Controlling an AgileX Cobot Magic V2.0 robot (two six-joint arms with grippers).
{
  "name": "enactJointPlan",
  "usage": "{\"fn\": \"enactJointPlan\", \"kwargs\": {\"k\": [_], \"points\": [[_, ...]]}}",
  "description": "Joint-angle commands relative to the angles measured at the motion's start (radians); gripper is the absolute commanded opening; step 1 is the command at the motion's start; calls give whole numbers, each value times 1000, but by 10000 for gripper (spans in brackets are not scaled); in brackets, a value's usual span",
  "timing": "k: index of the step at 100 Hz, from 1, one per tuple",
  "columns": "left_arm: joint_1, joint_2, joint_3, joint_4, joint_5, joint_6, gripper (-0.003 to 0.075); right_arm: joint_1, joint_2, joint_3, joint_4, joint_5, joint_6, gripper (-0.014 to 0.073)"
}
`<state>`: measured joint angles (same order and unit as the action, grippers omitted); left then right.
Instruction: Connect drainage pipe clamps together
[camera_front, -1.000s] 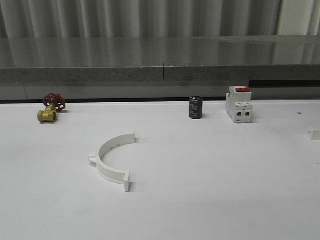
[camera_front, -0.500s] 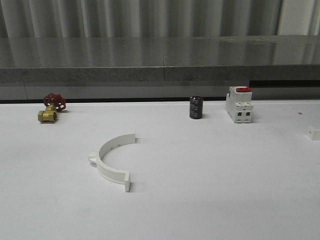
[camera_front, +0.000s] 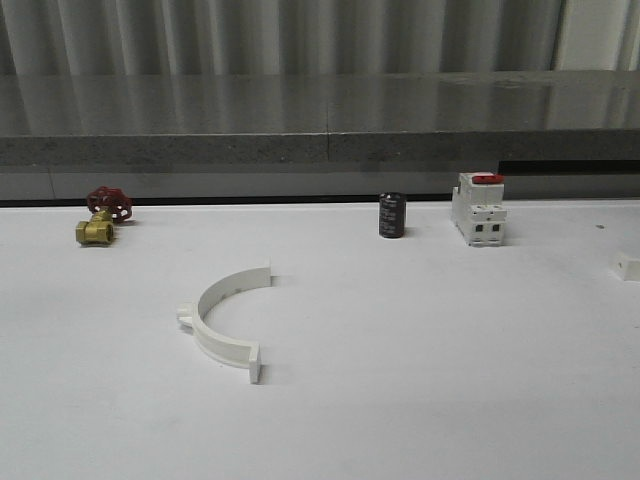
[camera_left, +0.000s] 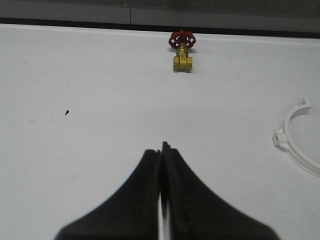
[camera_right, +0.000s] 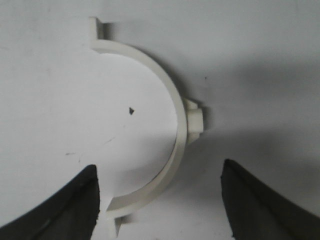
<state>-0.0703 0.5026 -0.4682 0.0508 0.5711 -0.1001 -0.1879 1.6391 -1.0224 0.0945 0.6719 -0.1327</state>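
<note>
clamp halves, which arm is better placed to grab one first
Right. Its end effector is open and hovers directly over a clamp half, the band lying between its fingers. The left end effector is shut over bare table, with the other clamp half off to its side.

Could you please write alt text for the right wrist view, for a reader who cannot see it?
A white semicircular drainage pipe clamp lies flat on the white table, with the right gripper open above it, one dark finger to each side. The band has flat tabs at both ends and a small lug on its outer curve.
</note>
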Motion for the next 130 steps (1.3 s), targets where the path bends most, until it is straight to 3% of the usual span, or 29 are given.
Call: {"fn": "enactJointPlan", "kwargs": {"k": [1,65,103,130], "points": [[3,2,-27,0,-69,-3,-21,-9,14,-57,5,-41,-46,519],[3,2,-27,0,-69,-3,-21,-9,182,-136,4,1,-81,513],[3,2,-27,0,-69,-3,-21,-9,182,-136,4,15,-79,120],[3,2,-27,0,-69,-3,-21,-9,182,-139,4,23,-79,87]]}}
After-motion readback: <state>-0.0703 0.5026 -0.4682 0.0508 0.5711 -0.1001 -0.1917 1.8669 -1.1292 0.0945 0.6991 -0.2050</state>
